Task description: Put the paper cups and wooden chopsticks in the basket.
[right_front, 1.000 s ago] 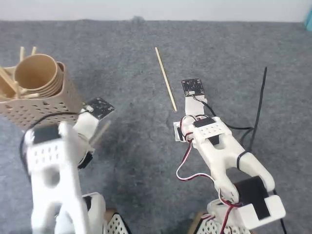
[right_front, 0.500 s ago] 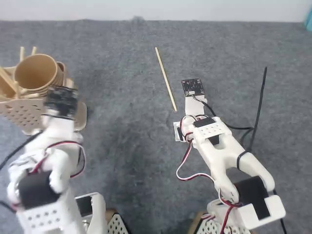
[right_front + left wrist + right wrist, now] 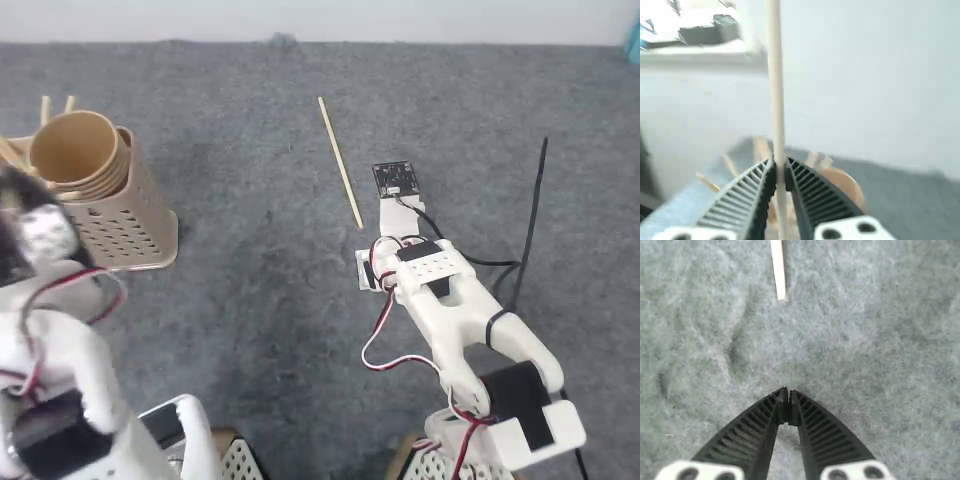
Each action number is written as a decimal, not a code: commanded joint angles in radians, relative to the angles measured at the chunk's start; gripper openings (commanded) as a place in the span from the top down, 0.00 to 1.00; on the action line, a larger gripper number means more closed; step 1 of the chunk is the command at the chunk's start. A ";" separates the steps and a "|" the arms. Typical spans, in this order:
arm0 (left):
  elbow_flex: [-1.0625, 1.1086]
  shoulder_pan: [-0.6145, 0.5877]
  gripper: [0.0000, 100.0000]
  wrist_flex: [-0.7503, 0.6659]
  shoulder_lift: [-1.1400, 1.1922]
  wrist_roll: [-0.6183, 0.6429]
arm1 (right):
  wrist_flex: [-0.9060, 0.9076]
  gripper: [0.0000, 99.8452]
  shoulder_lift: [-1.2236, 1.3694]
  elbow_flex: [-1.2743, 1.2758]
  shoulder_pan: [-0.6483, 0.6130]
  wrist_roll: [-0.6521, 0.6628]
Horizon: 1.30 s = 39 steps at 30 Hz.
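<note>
Left gripper (image 3: 780, 170), clamped tight on an upright wooden chopstick (image 3: 774, 90), has risen beside the basket (image 3: 125, 225) holding the paper cups (image 3: 75, 150) (a drop looks next), while the right gripper (image 3: 788, 407) stays closed and empty near the remaining chopstick (image 3: 340, 162).

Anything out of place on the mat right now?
One wooden chopstick lies loose on the grey mat, outside the basket, ahead of the shut right pincer. The left pincer grips a second chopstick. The basket stands upright.

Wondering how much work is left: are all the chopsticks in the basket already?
No, one chopstick lies flat on the grey mat, well apart from the basket.
</note>
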 commanded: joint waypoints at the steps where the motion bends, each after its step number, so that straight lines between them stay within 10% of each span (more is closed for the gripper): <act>1: 0.053 -0.114 0.99 -0.215 0.000 0.012 | 0.012 0.99 -0.065 -0.002 0.015 0.017; 13: 0.348 -0.230 0.99 -0.872 0.009 0.226 | 0.012 0.99 -0.065 -0.002 0.015 0.017; 23: 0.657 -0.101 0.99 -1.277 0.012 0.123 | 0.012 0.99 -0.065 -0.002 0.015 0.017; 39: 0.438 -0.103 0.99 -1.201 0.482 0.124 | 0.012 0.99 -0.065 -0.002 0.015 0.017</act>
